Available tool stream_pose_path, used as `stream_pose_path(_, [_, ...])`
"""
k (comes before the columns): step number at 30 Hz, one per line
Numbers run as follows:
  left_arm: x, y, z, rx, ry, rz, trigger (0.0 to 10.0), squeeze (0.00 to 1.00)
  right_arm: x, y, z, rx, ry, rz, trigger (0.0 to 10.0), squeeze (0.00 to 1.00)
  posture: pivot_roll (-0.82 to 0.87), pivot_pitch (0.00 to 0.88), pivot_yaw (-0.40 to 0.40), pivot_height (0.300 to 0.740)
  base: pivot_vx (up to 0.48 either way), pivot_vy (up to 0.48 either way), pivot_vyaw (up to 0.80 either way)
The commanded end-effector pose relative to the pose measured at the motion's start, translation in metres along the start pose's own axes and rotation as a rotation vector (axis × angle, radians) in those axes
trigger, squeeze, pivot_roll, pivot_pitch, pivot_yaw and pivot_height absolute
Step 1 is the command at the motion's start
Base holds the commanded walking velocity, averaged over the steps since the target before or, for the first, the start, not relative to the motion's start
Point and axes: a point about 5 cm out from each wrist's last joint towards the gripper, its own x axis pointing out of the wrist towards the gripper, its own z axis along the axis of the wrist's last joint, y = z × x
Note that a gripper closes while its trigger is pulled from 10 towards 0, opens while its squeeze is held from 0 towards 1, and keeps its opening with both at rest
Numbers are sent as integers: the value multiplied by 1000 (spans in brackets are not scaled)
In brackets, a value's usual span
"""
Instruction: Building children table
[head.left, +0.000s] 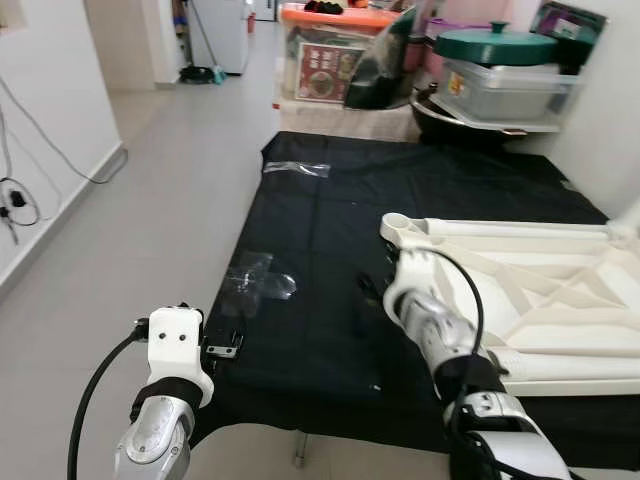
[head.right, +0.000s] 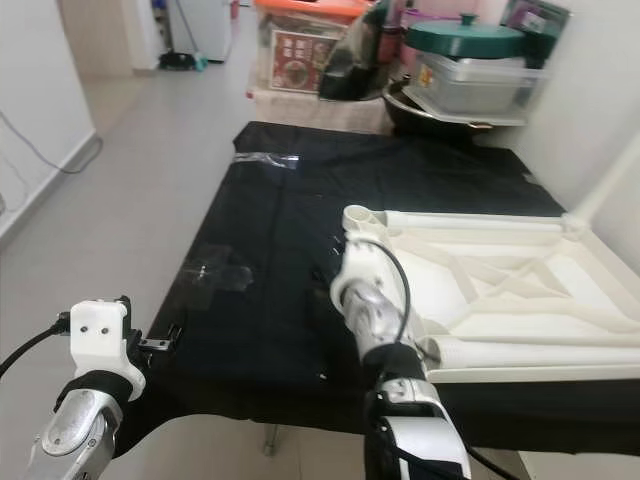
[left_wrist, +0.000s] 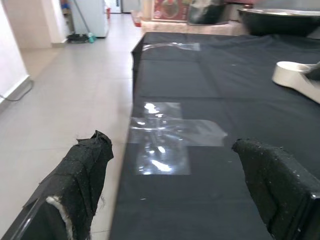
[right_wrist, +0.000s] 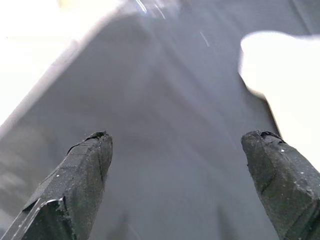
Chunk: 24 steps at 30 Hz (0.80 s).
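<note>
Tabletop (head.left: 560, 290), white and turned underside up, lay toward the right edge of the black-covered bench (head.left: 330, 210), its corner socket near the middle. One leg was seen fitted, so the build looked barely begun. The right gripper (right_wrist: 175, 145) hovered just beside that corner, fingers spread and grasping nothing. The left gripper (left_wrist: 165, 165) hung at the bench's near left edge by the tape patch (head.left: 258, 280), fingers likewise spread. Bare cloth left room.
</note>
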Motion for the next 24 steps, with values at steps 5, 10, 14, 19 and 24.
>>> stream_pose_path(5, [-1, -1, -4, 5, 18, -3, 10000, 0, 2, -25, -7, 17, 36, -194, 10000, 0, 157, 0, -105, 740, 0, 0, 0])
stream_pose_path(10, [-1, -1, -4, 6, 16, 1, 10000, 0, -3, -56, -21, -19, 91, -374, 10000, 0, 158, 0, -107, 740, 0, 0, 0])
stream_pose_path(14, [-1, -1, -4, 5, 17, -1, 10000, 0, -8, -69, -26, -13, 101, -408, 10000, 0, 151, 0, -100, 740, 0, 0, 0])
stream_pose_path(19, [-1, -2, -4, 6, 20, -12, 10000, 0, -7, -63, -37, -10, 151, -336, 10000, 0, 146, 0, -94, 740, 0, 0, 0])
stream_pose_path(24, [-1, -2, -4, 9, 21, -11, 10000, 0, -3, -48, -46, -6, 191, -271, 10000, 0, 156, 0, -100, 740, 0, 0, 0])
